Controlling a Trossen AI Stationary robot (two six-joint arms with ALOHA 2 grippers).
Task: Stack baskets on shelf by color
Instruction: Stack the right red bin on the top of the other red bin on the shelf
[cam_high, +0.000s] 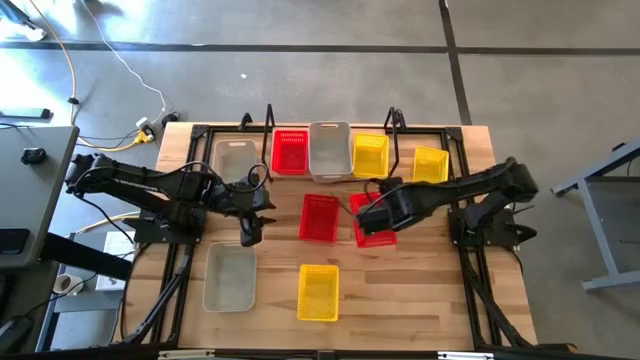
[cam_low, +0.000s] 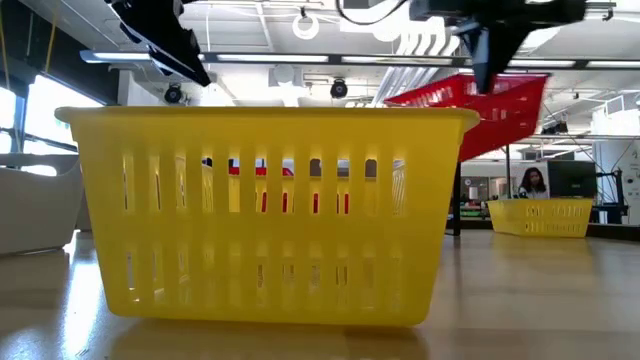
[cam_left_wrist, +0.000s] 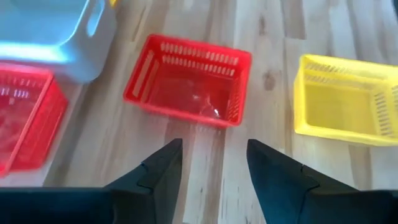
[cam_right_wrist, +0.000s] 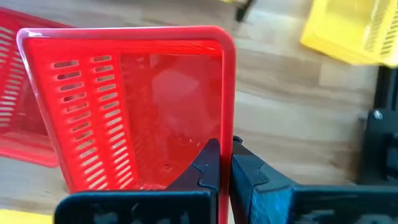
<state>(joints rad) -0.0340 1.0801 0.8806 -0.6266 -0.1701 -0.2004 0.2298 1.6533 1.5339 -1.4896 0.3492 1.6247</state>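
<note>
Red basket (cam_high: 374, 222), the one in hand, hung tilted above the bench (cam_high: 400, 300) near its middle, its rim pinched between the closed fingers of the right pincer (cam_high: 373, 216); the low view showed it clear of the wood. From that pincer the shelf (cam_high: 455, 135) lay toward twelve o'clock in the high view, and the red basket already standing on it (cam_high: 290, 152) sat at about eleven, past a clear-grey basket (cam_high: 330, 150). The held basket's long axis ran roughly twelve-to-six, close to that of the shelf's red one. A second loose red basket (cam_high: 320, 217) rested just beside, at nine o'clock. The left pincer (cam_high: 249, 231) hovered beyond it, fingers apart and empty, so the right arm looked better placed for the lift.
</note>
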